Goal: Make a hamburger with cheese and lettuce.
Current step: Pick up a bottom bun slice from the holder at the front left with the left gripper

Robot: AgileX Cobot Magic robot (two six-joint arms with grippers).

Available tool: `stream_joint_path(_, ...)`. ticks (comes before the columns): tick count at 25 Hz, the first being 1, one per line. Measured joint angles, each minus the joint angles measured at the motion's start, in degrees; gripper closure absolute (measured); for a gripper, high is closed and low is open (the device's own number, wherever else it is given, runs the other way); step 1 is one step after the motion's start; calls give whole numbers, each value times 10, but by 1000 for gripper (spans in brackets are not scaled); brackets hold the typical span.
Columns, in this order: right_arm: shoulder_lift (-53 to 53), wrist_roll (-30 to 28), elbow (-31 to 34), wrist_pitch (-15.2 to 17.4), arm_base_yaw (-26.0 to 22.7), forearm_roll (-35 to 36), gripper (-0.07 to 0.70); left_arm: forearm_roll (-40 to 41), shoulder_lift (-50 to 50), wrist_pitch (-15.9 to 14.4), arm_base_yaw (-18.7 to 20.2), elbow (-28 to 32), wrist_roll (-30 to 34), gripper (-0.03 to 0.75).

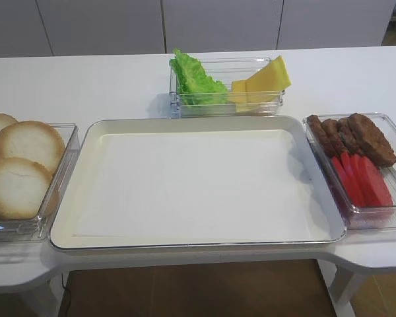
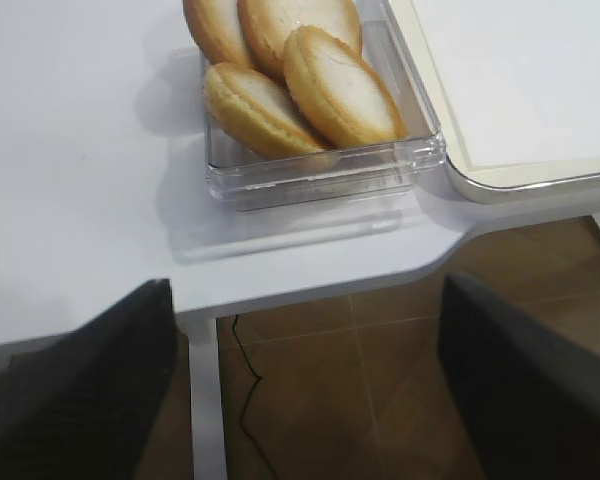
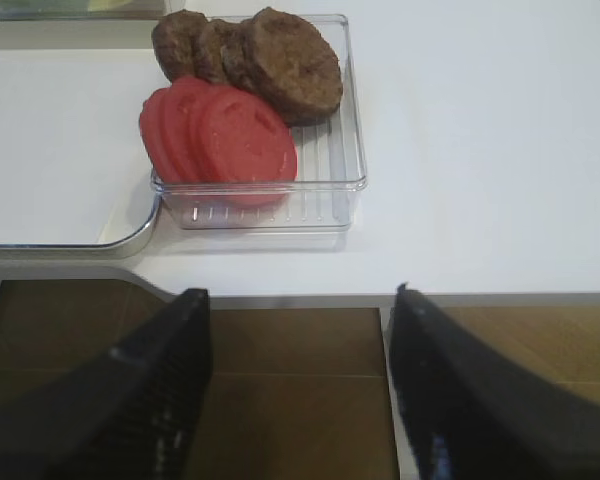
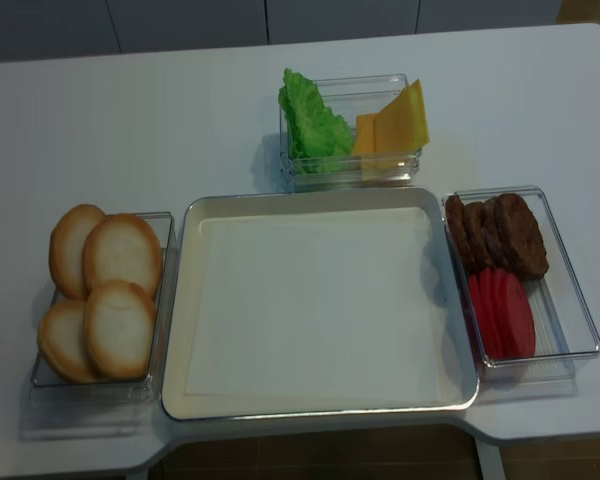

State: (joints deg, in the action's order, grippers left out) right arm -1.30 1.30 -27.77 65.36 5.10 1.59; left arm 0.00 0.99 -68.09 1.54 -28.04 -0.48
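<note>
- So, tray (image 4: pixel 180 300) first: big, sits centre of both high views, nothing on it — build not begun, I'd judge.
- Bun box (image 4: pixel 160 300) next: touching the tray's left edge, lower left of the overhead view. Four bun halves (image 4: pixel 120 328) in it, leaning on each other, cut faces up.
- Top box (image 1: pixel 228 105) at upper centre, just past the tray's far edge: lettuce (image 1: pixel 195 82) in its left half, cheese (image 1: pixel 267 79) in its right half, slices propped w/ corners poking up.
- Right box (image 4: pixel 570 300) against the tray's right edge: patties (image 4: pixel 505 235) at the far end, red slices (image 4: pixel 505 315) nearer.
- Key relation: in the left wrist view the buns (image 2: pixel 305 85) lie straight ahead at upper centre, just past the table edge; box's long axis runs away from the camera. Left arm is the nearer one for a bun; right arm faces the patties and red slices instead.
- Left gripper (image 2: pixel 305 390): fingers spread wide at the lower corners of its view, nothing between, off the table edge over floor.
- Right gripper (image 3: pixel 300 390): also spread, holding nothing, off the table edge over floor.
- Neither arm shows in the high views.
- Likely next: left reaches fwd and down to the nearest bun.
</note>
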Motion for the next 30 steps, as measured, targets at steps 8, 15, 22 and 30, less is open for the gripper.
stream_joint_path(8, 0, 0, 0, 0, 0, 0, 188, 0, 0, 0, 0, 0, 0, 111)
stream_joint_path(15, 0, 1, 0, 0, 0, 0, 188, 0, -2, 1, 0, -9, 1, 111)
stream_joint_path(22, 0, 1, 0, 0, 0, 0, 188, 0, -73, 9, 0, -42, -76, 111)
stream_joint_path(30, 0, 1, 0, 0, 0, 0, 188, 11, -204, 88, 0, -90, -143, 111)
